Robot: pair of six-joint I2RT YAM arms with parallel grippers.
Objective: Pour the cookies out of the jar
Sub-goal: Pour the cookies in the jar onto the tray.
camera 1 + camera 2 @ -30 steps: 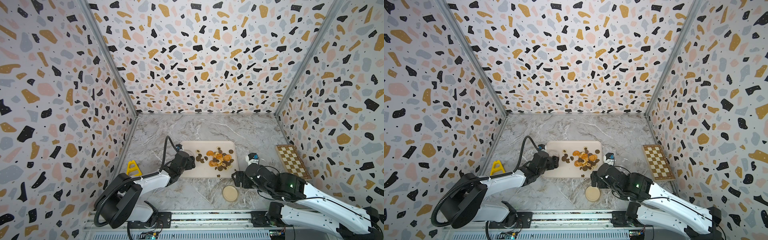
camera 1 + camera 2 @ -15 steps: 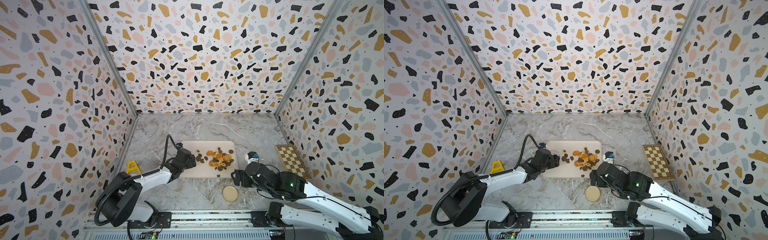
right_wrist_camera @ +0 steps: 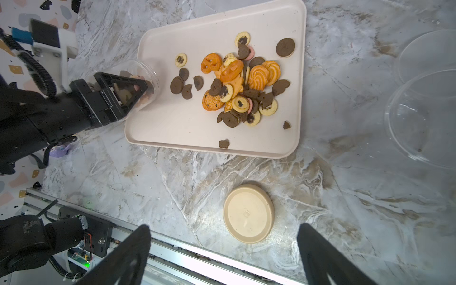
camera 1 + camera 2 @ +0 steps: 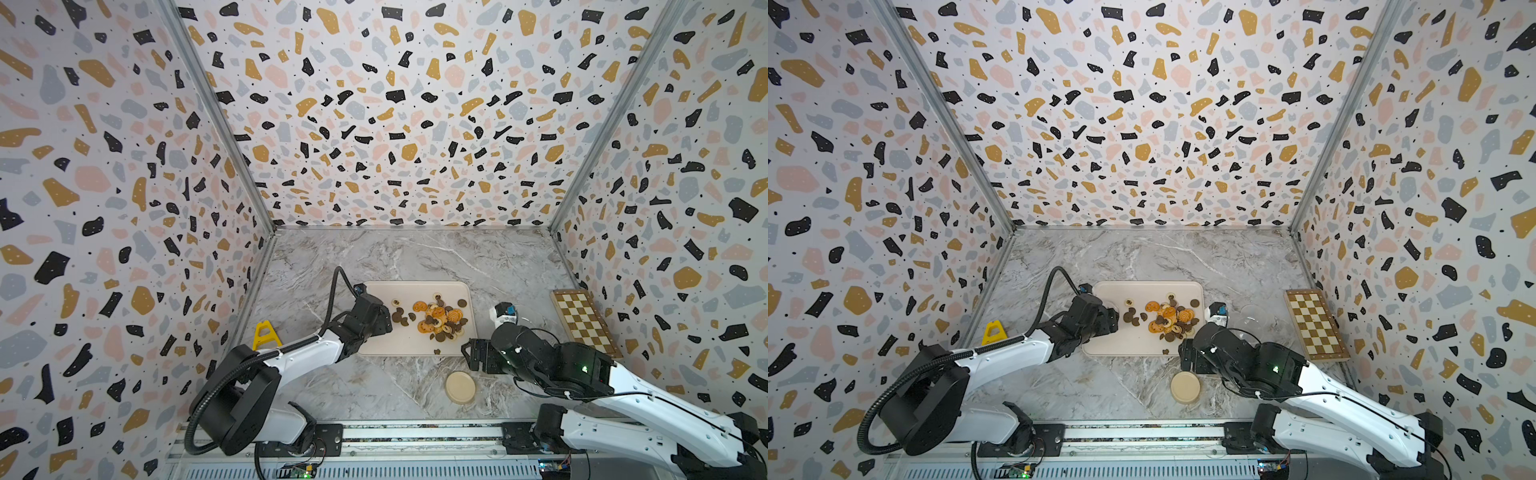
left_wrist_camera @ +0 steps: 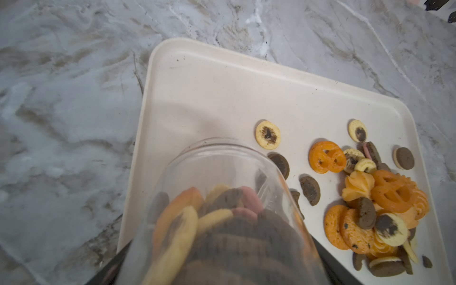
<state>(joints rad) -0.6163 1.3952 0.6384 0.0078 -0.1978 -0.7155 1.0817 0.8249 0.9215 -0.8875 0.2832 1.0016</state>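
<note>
Beige and round, a lid (image 3: 248, 213) lay flat on the marble tabletop (image 4: 415, 257) nearest the rail. The right gripper (image 3: 223, 225) hung just by it, jaws spread wide and empty. Beyond, on the cream tray (image 3: 172, 123), cookies (image 3: 237, 81) lay heaped toward the right arm's side. The left gripper (image 3: 142, 86) clamped the clear jar (image 5: 222, 167), which was tipped mouth-first over the tray's opposite edge with more biscuits inside.

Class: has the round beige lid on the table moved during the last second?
No. The lid still lies just off the tray's near edge, same spot.
</note>
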